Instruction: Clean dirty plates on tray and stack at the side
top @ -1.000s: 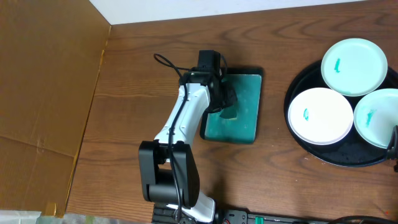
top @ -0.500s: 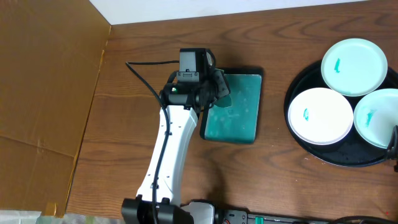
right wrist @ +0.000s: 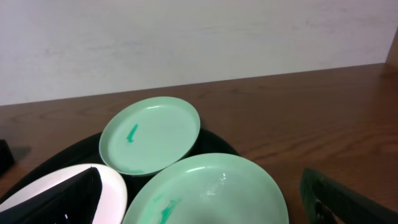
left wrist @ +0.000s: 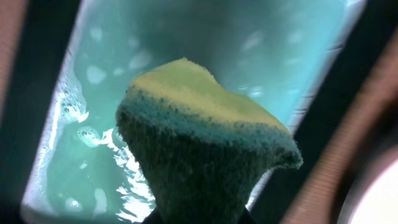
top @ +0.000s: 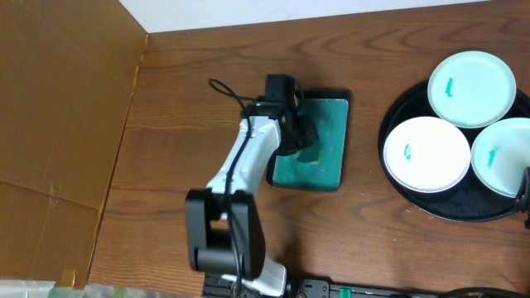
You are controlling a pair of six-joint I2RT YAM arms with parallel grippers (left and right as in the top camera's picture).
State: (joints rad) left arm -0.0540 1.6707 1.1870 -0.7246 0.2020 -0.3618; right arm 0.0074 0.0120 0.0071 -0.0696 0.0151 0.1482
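Three white plates with teal smears lie on the round black tray [top: 451, 213] at the right: one at the back [top: 472, 88], one front left [top: 426, 153], one front right [top: 503, 156]. My left gripper [top: 300, 136] is over the rectangular teal tray [top: 327, 165], shut on a yellow-and-green sponge [left wrist: 205, 143] held just above soapy teal liquid. My left gripper's jaws [left wrist: 199, 218] are mostly hidden by the sponge. My right gripper [right wrist: 208, 205] is open and empty, low over the front right plate [right wrist: 211, 186], with the back plate [right wrist: 152, 134] beyond it.
A brown cardboard sheet [top: 58, 124] covers the table's left side. A white wall strip [top: 331, 12] runs along the back edge. A power strip and cables [top: 348, 290] lie at the front edge. Bare wood [top: 364, 91] separates the two trays.
Half a second ago my left wrist sat further left, at the teal tray's left edge. It is now back over the tray with the sponge. The plates have not moved.
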